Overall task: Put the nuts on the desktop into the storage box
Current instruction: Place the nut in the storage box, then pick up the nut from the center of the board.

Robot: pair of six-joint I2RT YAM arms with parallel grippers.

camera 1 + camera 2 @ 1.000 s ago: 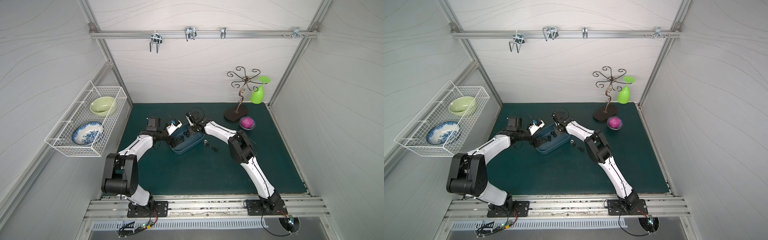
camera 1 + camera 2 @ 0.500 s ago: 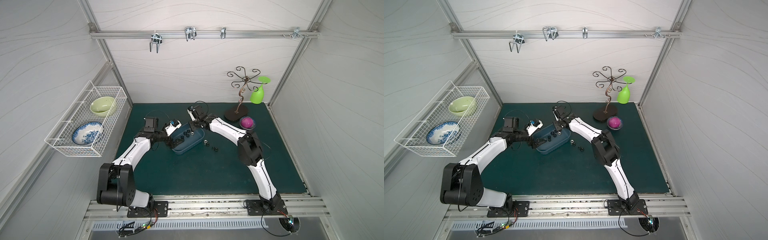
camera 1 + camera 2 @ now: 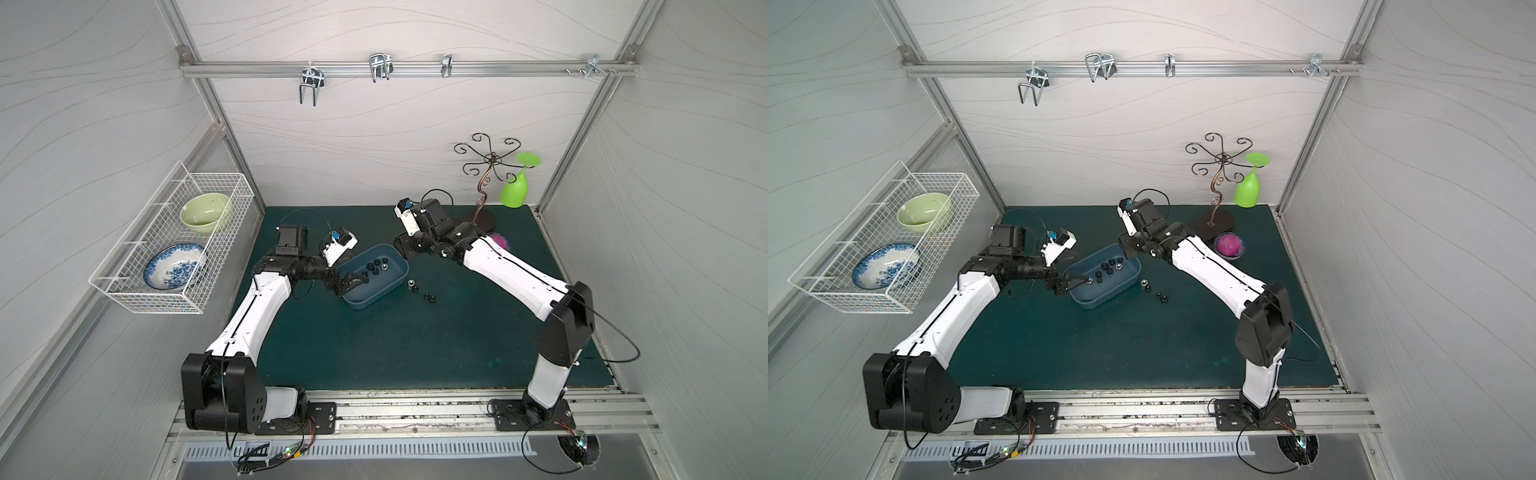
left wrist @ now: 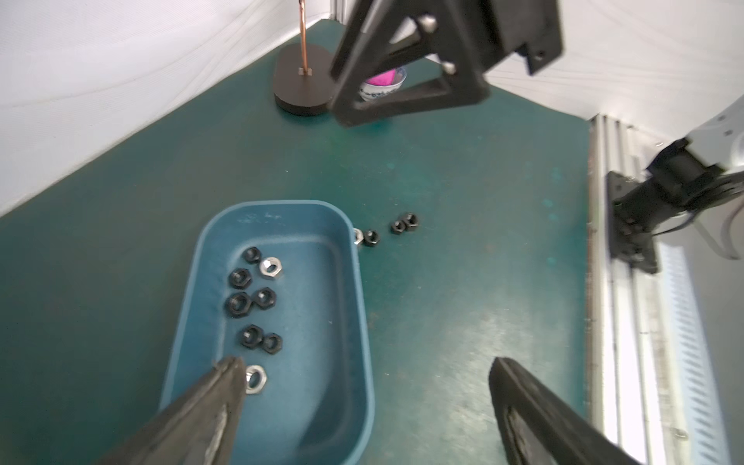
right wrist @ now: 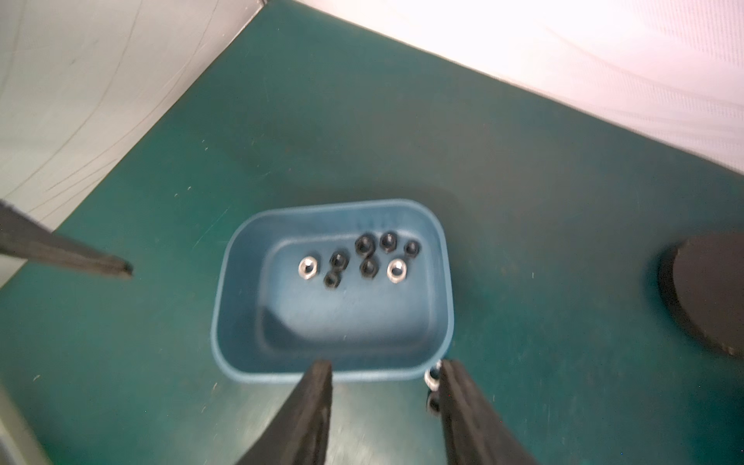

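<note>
The blue-grey storage box (image 3: 358, 304) (image 3: 1088, 301) lies on the dark green desktop (image 3: 395, 340) and holds several nuts (image 3: 376, 266) (image 4: 257, 300) (image 5: 364, 257), mostly black, two silver. More nuts (image 3: 419, 291) (image 3: 1152, 290) (image 4: 386, 231) lie on the desktop just right of the box. My left gripper (image 3: 353, 279) (image 4: 366, 364) hangs wide open over the box's left end, one fingertip (image 4: 233, 368) beside a silver nut. My right gripper (image 3: 402, 248) (image 5: 384, 367) is open and empty, raised above the box's far right corner. A silver nut (image 5: 431, 378) shows beside its finger.
A metal tree stand (image 3: 482, 216) with a green glass (image 3: 515, 193) stands at the back right. Beside it, a small bowl with a magenta ball (image 3: 1228, 244). A white wire basket (image 3: 174, 249) with two bowls hangs on the left wall. Aluminium framing (image 3: 415, 405) edges the front.
My right gripper has lifted out of the box and pulled back to the right, its jaws spreading wider. The left gripper stays open at the box's left end.
</note>
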